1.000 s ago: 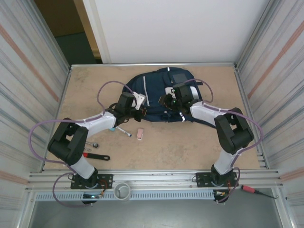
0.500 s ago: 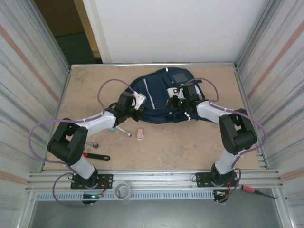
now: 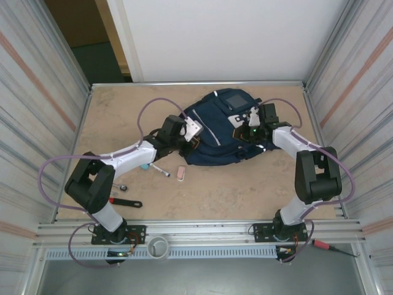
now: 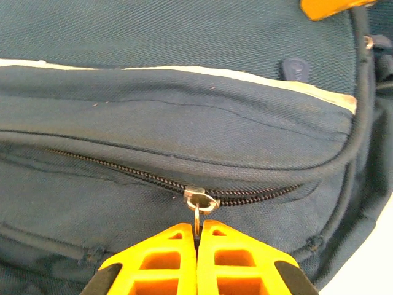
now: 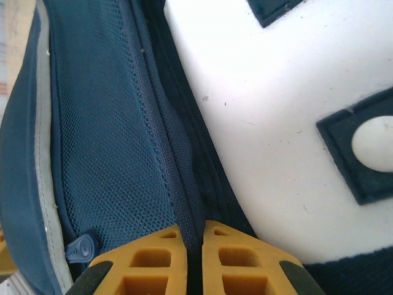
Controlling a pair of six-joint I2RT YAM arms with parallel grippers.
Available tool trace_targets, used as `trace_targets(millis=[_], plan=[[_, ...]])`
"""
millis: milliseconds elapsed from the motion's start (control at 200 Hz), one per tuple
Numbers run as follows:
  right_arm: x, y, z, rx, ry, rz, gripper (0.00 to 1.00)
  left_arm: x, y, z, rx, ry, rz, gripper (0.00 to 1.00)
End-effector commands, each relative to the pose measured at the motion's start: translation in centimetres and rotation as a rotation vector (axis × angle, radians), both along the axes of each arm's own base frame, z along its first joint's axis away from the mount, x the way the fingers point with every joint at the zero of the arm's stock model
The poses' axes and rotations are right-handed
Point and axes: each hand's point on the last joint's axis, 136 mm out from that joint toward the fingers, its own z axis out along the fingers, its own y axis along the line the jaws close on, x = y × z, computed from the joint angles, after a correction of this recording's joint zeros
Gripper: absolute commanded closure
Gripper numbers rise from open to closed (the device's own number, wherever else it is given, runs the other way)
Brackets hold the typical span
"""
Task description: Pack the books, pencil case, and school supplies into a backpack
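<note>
While the backpack (image 3: 221,144) lies toward twelve o'clock on the tabletop (image 3: 245,184), the left pincer (image 4: 196,236), at its nine o'clock side, is pressed together on the metal zip pull (image 4: 199,203) of a pocket. At three o'clock, the right pincer (image 5: 195,243) is clamped on a dark seam of the backpack beside a white patch (image 5: 276,123). A small navy tab (image 4: 295,66) bears a mark too blurred to read. A marker (image 3: 161,171) lies near the backpack's seven o'clock.

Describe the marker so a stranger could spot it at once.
Find the navy backpack on the table. Just nearer the arms' bases, by the left forearm, lies the marker. It is a slim white stick with a blue end, unlike the stubby pink piece beside it.
</note>
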Motion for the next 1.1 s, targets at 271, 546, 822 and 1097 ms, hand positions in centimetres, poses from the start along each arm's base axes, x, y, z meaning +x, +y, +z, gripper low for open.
trace_targets(millis=[271,546,822,1097], plan=[[-5.2,-1.3,2.0,0.108,-0.015,-0.182,0.47,-3.4,-4.5,1.0,-0.074,0.015,-0.112,1.00],[-5.0,0.7,0.7,0.086,-0.006,-0.181,0.45,-3.9,-4.6,0.3,-0.053,0.012,-0.123,1.00],[-3.5,0.5,-0.1,0.070,-0.004,-0.178,0.84,-3.8,-3.2,-0.5,0.026,-0.020,-0.098,1.00],[-5.0,-3.9,-0.5,0.005,0.010,-0.192,1.00,0.0,2.1,-1.4,0.154,-0.065,0.056,1.00]])
